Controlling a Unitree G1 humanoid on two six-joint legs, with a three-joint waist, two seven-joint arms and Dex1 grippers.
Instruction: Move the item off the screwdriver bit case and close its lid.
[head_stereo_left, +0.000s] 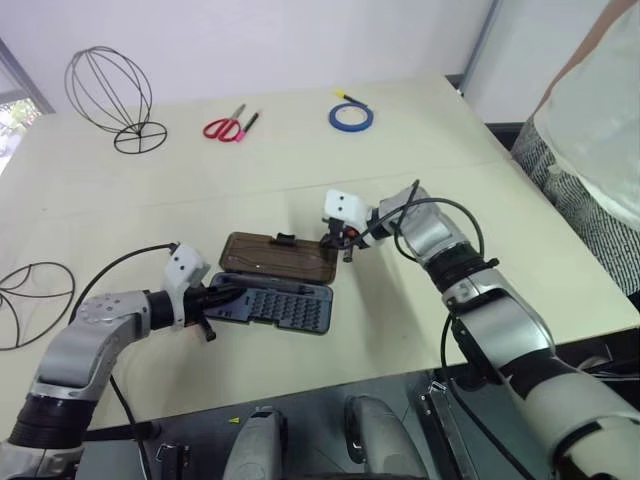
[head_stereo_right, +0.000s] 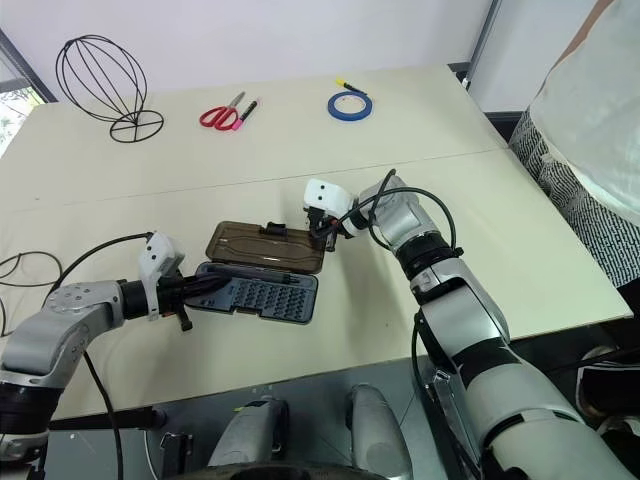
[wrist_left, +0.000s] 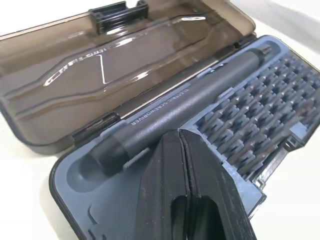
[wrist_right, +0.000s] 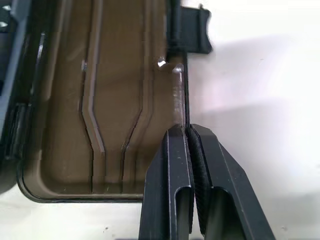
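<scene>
Right wrist view showed us the right claw (wrist_right: 189, 131) pinching the far long edge of the brown lid (wrist_right: 100, 100), near its latch, likely to swing it shut. Our left claw (head_stereo_left: 222, 295), pressed together, rested on the grey case (head_stereo_left: 275, 305) at its left end, apparently to steady it. The case lay open mid-surface. We counted two wire frames: one upright at the far left corner (head_stereo_left: 110, 95), one lying at the left edge (head_stereo_left: 30, 300). One pair of scissors (head_stereo_left: 228, 127), one tape roll (head_stereo_left: 351, 116).
</scene>
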